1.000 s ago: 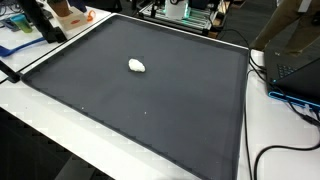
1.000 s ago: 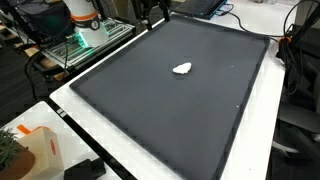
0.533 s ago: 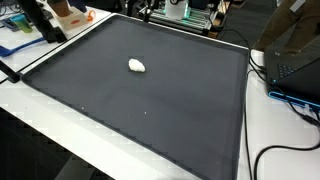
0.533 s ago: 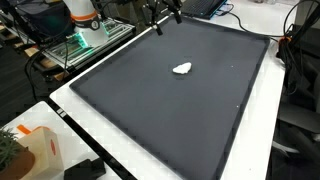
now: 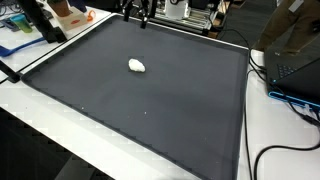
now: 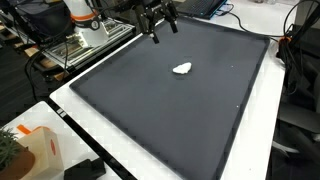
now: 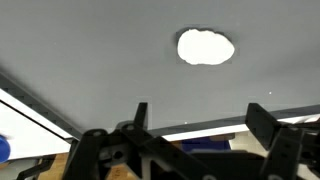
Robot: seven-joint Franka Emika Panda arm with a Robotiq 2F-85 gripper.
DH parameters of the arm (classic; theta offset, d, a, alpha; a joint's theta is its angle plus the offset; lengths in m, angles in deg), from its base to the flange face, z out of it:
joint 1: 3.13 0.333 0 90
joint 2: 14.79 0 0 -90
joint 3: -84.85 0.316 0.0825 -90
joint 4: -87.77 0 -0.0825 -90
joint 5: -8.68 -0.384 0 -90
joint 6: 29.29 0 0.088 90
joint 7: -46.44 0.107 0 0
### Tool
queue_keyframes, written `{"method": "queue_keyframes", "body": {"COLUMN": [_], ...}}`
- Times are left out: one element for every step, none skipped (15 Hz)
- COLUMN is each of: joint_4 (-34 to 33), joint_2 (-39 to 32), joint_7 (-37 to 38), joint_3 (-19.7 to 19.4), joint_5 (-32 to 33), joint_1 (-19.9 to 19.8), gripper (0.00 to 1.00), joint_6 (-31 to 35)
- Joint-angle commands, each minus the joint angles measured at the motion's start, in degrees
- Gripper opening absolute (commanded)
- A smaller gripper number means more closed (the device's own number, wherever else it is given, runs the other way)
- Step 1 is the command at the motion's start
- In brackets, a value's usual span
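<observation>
Wrist view: gripper point(image 7: 200, 112) at bottom centre, jaws spread wide, gripping nothing. White lump point(image 7: 206, 47) in upper centre of frame, apart from the fingers, lying on dark mat point(image 7: 80, 50). Seen in an exterior view, gripper point(image 6: 160, 22) at top centre over mat's edge, lump point(image 6: 182, 69) below it, well apart.

No legible text or labels anywhere

Pincer point(image 6: 164, 30), jaws spread, over far edge of dark mat point(image 6: 140, 115), white lump point(image 6: 182, 69) lying apart
</observation>
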Motion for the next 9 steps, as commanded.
{"method": "queue_keyframes", "body": {"joint_4": [-0.02, -0.04, -0.05, -0.07, -0.07, -0.07, -0.08, -0.08, -0.06], "joint_2": [0.24, 0.39, 0.39, 0.19, 0.52, 0.34, 0.35, -1.61, -0.06], "joint_7": [4.52, 5.48, 6.36, 7.06, 8.02, 9.0, 10.49, 11.03, 8.23], "joint_3": [10.29, 13.09, 15.8, 18.44, 21.21, 23.93, 26.82, 29.27, 24.78], "joint_5": [4.95, 5.69, 6.28, 6.84, 7.22, 7.35, 7.1, 6.45, 5.27], "joint_1": [-9.9, -12.61, -15.15, -17.44, -19.92, -22.22, -24.58, -26.23, -22.3], "gripper": [1.0, 1.0, 1.0, 1.0, 1.0, 1.0, 1.0, 1.0, 1.0], "joint_6": [0.01, 0.18, 0.07, -0.41, -0.4, -0.55, -0.75, -2.55, -0.66]}}
